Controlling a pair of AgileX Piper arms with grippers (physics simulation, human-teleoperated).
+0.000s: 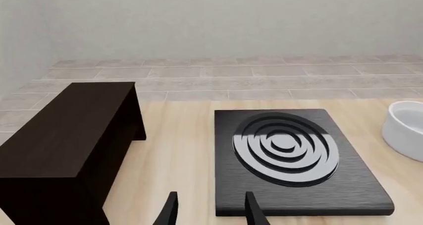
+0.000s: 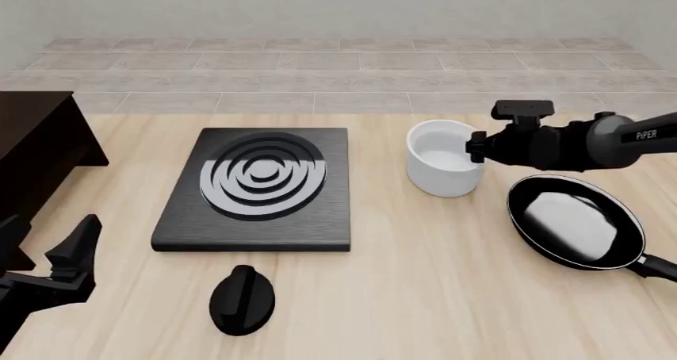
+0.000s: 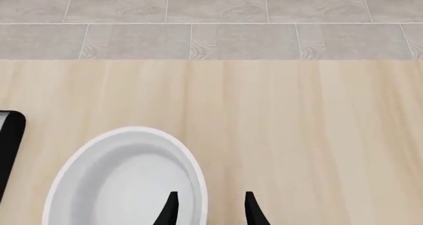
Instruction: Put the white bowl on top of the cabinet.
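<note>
A: What can you count on your desk [image 2: 445, 289] right now?

B: You have one white bowl [image 2: 445, 158], one frying pan [image 2: 576, 221], one stove plate [image 2: 259, 189] and one black knob [image 2: 242, 298].

A: And the bigger pieces?

B: One cabinet [image 2: 37, 150] at your left edge. That makes five separate things.

A: How many arms do you have in there?

B: Two, each with one tool: left tool [image 1: 210, 212], right tool [image 3: 209, 210].

cabinet [image 1: 66, 136], stove plate [image 1: 294, 160], white bowl [image 1: 404, 131] at edge
</note>
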